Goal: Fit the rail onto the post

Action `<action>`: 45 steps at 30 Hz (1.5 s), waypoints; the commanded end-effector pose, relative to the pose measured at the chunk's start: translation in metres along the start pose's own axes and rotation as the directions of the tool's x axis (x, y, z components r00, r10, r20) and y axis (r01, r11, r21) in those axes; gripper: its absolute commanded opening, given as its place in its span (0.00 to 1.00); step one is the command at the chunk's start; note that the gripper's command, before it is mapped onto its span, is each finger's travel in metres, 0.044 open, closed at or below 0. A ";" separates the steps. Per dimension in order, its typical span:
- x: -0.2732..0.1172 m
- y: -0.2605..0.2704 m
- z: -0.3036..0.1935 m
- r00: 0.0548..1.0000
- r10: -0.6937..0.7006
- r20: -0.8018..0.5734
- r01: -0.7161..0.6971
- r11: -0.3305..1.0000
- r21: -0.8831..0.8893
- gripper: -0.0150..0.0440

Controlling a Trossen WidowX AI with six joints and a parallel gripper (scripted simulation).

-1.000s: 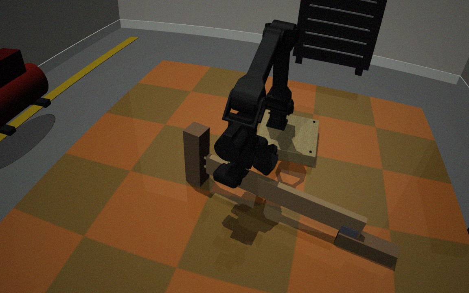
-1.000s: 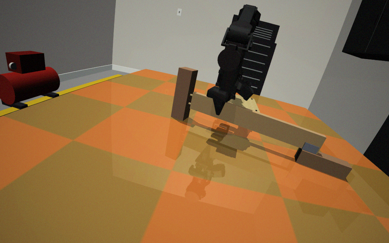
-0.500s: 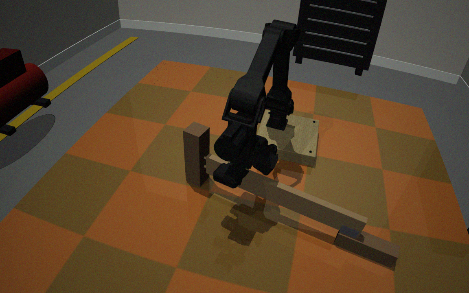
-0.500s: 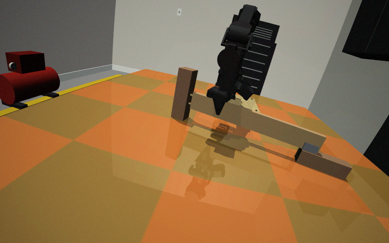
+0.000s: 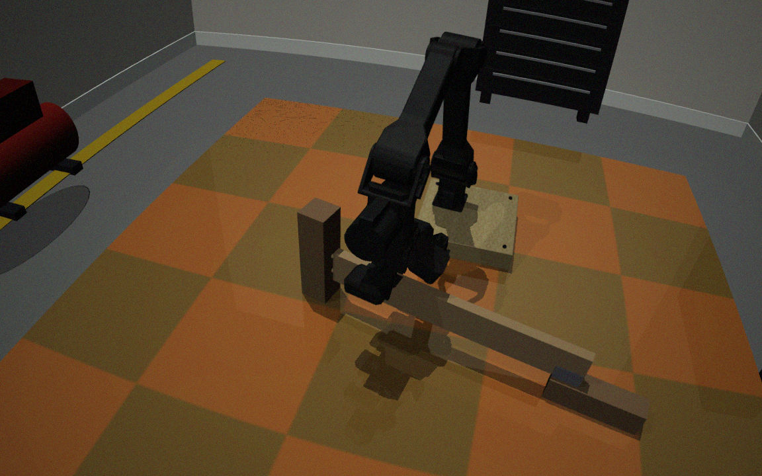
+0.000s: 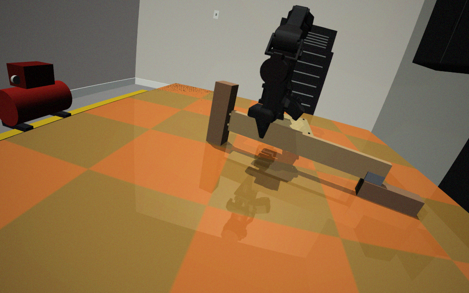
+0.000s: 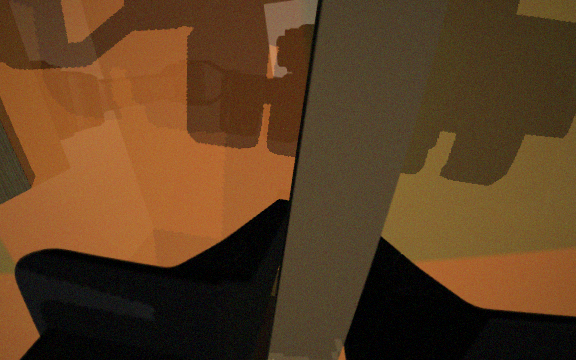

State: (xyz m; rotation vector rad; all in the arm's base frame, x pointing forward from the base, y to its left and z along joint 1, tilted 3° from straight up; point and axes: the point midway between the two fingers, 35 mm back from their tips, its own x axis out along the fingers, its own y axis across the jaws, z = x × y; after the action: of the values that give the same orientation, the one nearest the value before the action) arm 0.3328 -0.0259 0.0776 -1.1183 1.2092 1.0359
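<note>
- Tool [image 6: 261, 125] clamped on rail [image 6: 323, 147] near post [image 6: 222, 112].
- Rail end just short of post, small gap showing.
- Far end in bracket [image 6: 373, 178].

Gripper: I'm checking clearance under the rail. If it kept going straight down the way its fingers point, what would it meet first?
The gripper points down, shut on the rail. Nothing shows beneath it but the table, so that likely comes first, though depth is unclear.
</note>
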 end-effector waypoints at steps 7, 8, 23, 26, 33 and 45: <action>-0.002 0.000 -0.007 1.000 -0.004 -0.009 0.004 1.000 0.002 0.25; -0.002 0.000 -0.007 1.000 -0.004 -0.009 0.004 1.000 0.002 0.25; -0.002 0.000 -0.011 1.000 -0.004 -0.009 0.004 1.000 0.002 0.25; 0.000 0.000 -0.007 1.000 0.000 -0.002 0.000 1.000 0.000 0.39; 0.000 0.000 -0.007 1.000 0.000 -0.002 0.000 1.000 0.000 0.70; 0.000 0.000 -0.007 1.000 0.000 -0.002 0.000 1.000 0.000 1.00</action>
State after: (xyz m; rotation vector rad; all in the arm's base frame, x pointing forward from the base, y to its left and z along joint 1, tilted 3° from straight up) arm 0.3319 -0.0329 0.0778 -1.1195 1.2108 1.0355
